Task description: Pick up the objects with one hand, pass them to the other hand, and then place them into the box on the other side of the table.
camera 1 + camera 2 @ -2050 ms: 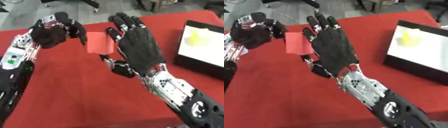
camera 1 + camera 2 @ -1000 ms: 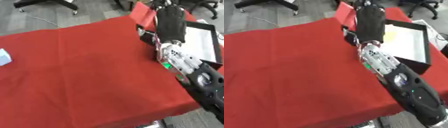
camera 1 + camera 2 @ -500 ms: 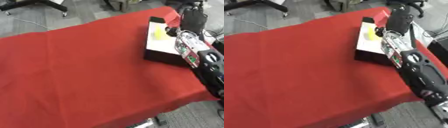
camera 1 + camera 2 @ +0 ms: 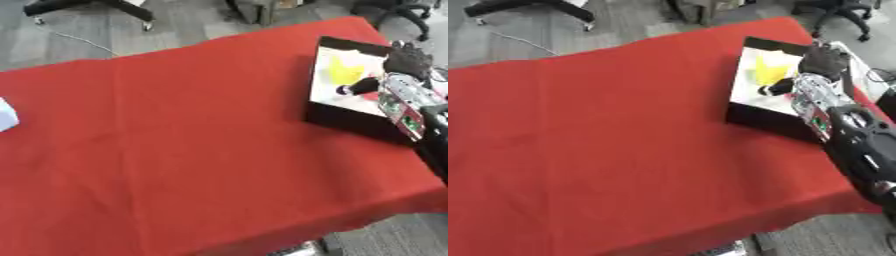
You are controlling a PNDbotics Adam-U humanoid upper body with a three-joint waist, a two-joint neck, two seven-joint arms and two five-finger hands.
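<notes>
A black box (image 4: pixel 350 122) with a white inside stands at the table's right edge. A yellow object (image 4: pixel 343 74) lies in its far part. My right hand (image 4: pixel 406 61) hangs over the box's right side, back towards the camera, fingers curled downward. A small patch of the pink-red block (image 4: pixel 374 95) shows under the hand, beside the thumb (image 4: pixel 353 90). The right forearm (image 4: pixel 842 125) runs from the lower right across the box's near corner. My left hand is out of sight.
A red cloth (image 4: pixel 175 140) covers the table, whose front edge runs along the bottom. At the far left edge lies a small white thing (image 4: pixel 4 115). Grey floor and chair bases lie beyond the far edge.
The camera has swung right. Two seconds ago both hands met at the pink block over mid-table; since then the right hand has carried it to the box and lowered over it.
</notes>
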